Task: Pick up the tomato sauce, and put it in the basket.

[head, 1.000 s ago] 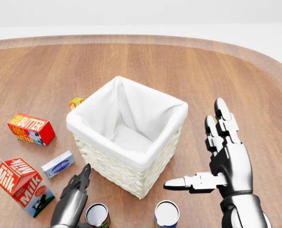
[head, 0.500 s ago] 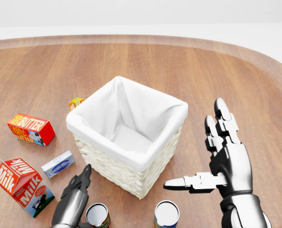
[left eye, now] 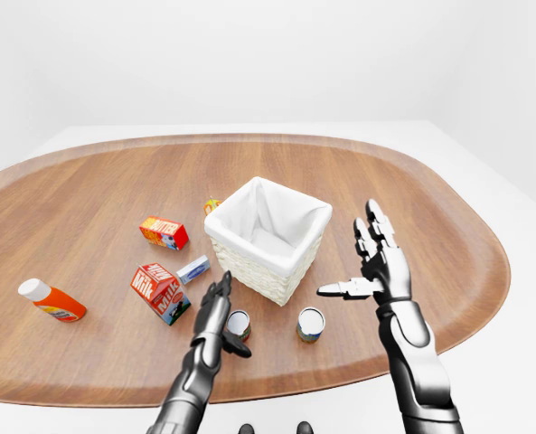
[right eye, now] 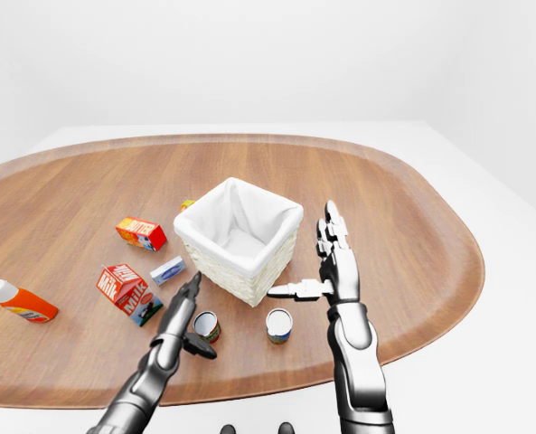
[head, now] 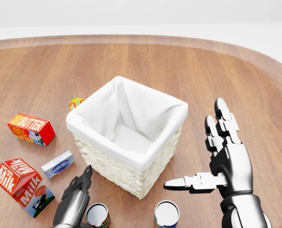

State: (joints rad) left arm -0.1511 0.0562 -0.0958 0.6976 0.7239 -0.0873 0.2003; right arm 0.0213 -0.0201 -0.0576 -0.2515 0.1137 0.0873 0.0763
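Across white room, oval wooden table (left eye: 412,190) bears basket (left eye: 266,237).

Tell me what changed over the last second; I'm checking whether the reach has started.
Almost nothing. The left hand crept very slightly toward the head view's right, beside the red-labelled can, without closing on it. The right hand stays open and raised; the basket, the other can and the cartons haven't moved.
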